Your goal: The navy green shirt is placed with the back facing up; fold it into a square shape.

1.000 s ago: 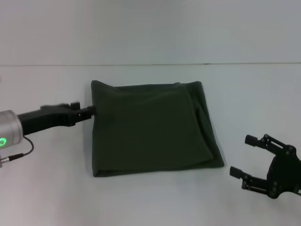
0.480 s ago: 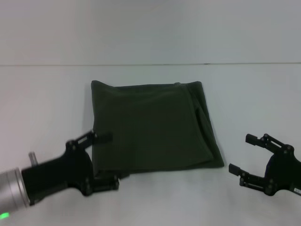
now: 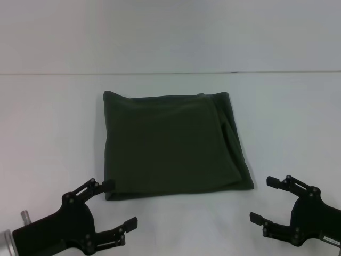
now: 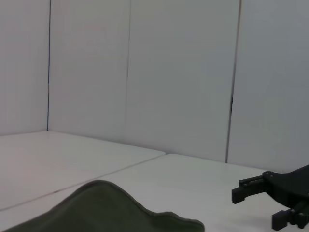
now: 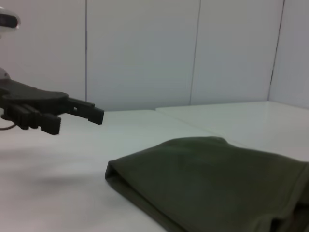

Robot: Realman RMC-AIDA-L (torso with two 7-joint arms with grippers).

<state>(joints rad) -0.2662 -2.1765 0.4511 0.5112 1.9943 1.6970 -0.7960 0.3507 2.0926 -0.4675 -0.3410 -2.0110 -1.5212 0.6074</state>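
Both claws open — navy green shirt (image 3: 170, 144) folded.

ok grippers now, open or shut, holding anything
Left gripper: open, empty, near the shirt's near left corner.
Right gripper: open, empty, off the shirt's near right corner.

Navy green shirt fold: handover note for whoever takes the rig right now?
Left gripper: open, holding nothing, near the shirt's near-left corner.
Right gripper: open, holding nothing, off the near-right corner.
Navy green shirt: flat on the white table, folded into a roughly square shape, a loose fold line along its right side.
Done: the square fold looks complete.
Left: probably just park the arms; tidy the right edge if needed.
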